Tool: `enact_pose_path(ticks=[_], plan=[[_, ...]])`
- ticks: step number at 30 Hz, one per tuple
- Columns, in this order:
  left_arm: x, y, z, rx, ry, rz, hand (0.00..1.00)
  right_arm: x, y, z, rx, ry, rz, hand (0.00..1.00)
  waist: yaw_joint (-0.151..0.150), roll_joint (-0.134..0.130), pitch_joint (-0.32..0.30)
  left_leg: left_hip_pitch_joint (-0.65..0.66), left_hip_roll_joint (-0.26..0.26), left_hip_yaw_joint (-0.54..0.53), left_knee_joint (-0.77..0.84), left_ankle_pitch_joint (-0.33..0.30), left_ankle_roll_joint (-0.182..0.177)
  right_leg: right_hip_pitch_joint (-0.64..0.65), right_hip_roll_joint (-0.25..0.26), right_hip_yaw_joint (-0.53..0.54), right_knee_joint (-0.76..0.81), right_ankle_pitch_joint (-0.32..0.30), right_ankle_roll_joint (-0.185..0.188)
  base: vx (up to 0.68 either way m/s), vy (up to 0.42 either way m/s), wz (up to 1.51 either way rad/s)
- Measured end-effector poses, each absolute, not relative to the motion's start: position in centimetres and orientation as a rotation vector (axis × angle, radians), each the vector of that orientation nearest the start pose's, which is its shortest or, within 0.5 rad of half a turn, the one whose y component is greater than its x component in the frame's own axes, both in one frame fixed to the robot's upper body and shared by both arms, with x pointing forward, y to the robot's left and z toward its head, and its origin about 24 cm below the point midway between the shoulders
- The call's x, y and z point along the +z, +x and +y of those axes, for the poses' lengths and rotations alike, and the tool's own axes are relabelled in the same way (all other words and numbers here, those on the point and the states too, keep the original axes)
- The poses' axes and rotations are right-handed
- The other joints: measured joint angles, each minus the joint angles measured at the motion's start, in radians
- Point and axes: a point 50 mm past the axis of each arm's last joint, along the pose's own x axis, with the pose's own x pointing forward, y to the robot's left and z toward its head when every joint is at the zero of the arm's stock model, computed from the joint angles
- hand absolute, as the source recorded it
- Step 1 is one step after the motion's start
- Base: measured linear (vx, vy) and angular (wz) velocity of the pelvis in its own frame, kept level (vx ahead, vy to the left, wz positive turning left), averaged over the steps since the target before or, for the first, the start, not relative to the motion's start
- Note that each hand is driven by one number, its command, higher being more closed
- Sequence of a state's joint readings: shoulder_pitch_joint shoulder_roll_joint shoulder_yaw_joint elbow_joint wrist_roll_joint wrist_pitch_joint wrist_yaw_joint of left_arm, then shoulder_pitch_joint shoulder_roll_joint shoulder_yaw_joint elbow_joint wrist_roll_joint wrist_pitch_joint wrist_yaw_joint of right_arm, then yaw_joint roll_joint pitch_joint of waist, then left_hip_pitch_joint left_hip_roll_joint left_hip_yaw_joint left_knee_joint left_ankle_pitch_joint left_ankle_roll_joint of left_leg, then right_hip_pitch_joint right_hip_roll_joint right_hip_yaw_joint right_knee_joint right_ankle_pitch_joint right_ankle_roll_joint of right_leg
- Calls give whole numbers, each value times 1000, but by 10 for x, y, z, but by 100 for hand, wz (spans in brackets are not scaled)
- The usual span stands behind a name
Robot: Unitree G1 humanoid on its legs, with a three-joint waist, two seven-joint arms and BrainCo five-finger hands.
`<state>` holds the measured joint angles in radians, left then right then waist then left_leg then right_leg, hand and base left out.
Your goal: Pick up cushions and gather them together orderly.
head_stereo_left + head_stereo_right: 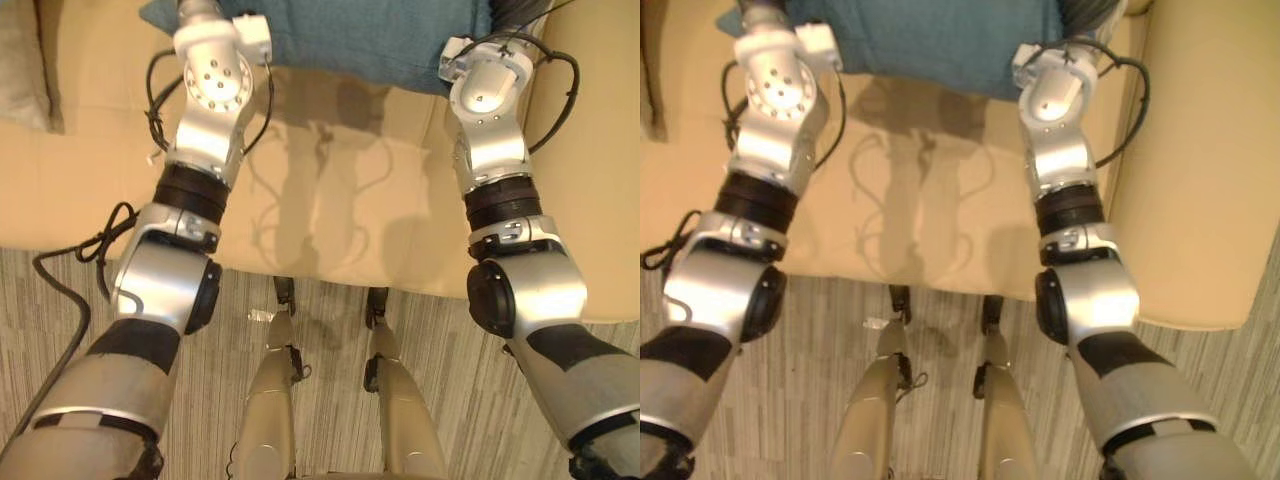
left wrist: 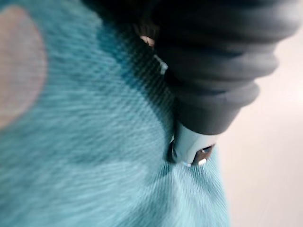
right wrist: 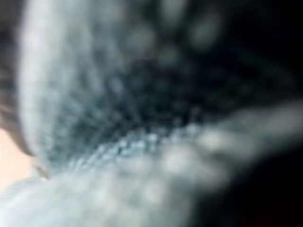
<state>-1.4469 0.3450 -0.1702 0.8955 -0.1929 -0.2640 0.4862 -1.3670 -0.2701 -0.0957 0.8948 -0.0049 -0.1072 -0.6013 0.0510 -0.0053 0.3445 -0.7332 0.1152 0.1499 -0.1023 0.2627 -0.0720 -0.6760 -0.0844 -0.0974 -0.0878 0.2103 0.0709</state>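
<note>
Left eye view: teal cushion [image 1: 340,35] far back, open sofa seat [image 1: 330,200] nearer; left hand [image 2: 189,144] and right hand [image 1: 1092,12] at its side edges, can't tell their grip.

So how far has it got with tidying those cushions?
Nothing looks gathered yet. Both arms reach to the teal cushion on the sofa, the left hand against its fabric. The pale cushion lies apart at the sofa's left, yet to join it.
</note>
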Motion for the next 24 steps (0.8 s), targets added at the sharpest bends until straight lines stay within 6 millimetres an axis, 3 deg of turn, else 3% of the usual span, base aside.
enact_pose_path(ticks=[2, 4, 7, 11, 14, 18, 21, 24], plan=[[358, 398, 133, 277, 63, -746, 0, 326, 405, -164, -514, 7, -575, 0, 0, 0, 2, -15, 2, 2, 0, 0, 0, -14, 1, -1, 0, 0, 0, 46, 91, -1], [331, 411, 135, 269, 82, -609, 0, 312, 412, -163, -470, -10, -497, 0, 0, 0, 2, -29, 6, 4, 0, 0, 0, -27, 5, -3, 0, 0, 0, 38, 88, -2], [310, 415, 133, 246, 85, -549, 0, 303, 415, -156, -423, -42, -463, 0, 2, 0, 3, -33, 14, 7, 0, -1, -1, -32, 11, -3, 0, 0, 0, 23, 74, -4], [297, 416, 129, 231, 57, -530, 0, 299, 416, -152, -395, -76, -461, 0, 2, 0, 2, -29, 26, 10, 0, 1, -4, -38, 21, -2, 19, 0, 0, -6, 75, -6], [283, 417, 128, 213, 64, -498, 0, 279, 418, -158, -396, -64, -410, 0, 5, 0, 2, -6, 33, 11, 0, 3, -6, -34, 26, -4, 55, -8, 0, -22, 69, -5], [279, 417, 135, 207, 56, -493, 0, 275, 411, -160, -384, -44, -450, 0, 3, 0, 2, 13, 32, 10, 0, 6, -11, -30, 23, -9, 97, -43, -15, -44, 57, 4], [275, 413, 154, 244, -35, -497, 0, 277, 401, -175, -406, 24, -513, 0, 4, 0, 2, 43, 35, 10, 0, 8, -14, -3, 25, -11, 101, -46, -16, -51, 26, 3], [266, 405, 181, 288, -111, -519, 0, 264, 383, -213, -476, 81, -558, 0, 3, -3, 0, 95, 35, 9, -1, 4, -16, 53, 26, -14, 103, -54, -16, -30, 11, 6]])
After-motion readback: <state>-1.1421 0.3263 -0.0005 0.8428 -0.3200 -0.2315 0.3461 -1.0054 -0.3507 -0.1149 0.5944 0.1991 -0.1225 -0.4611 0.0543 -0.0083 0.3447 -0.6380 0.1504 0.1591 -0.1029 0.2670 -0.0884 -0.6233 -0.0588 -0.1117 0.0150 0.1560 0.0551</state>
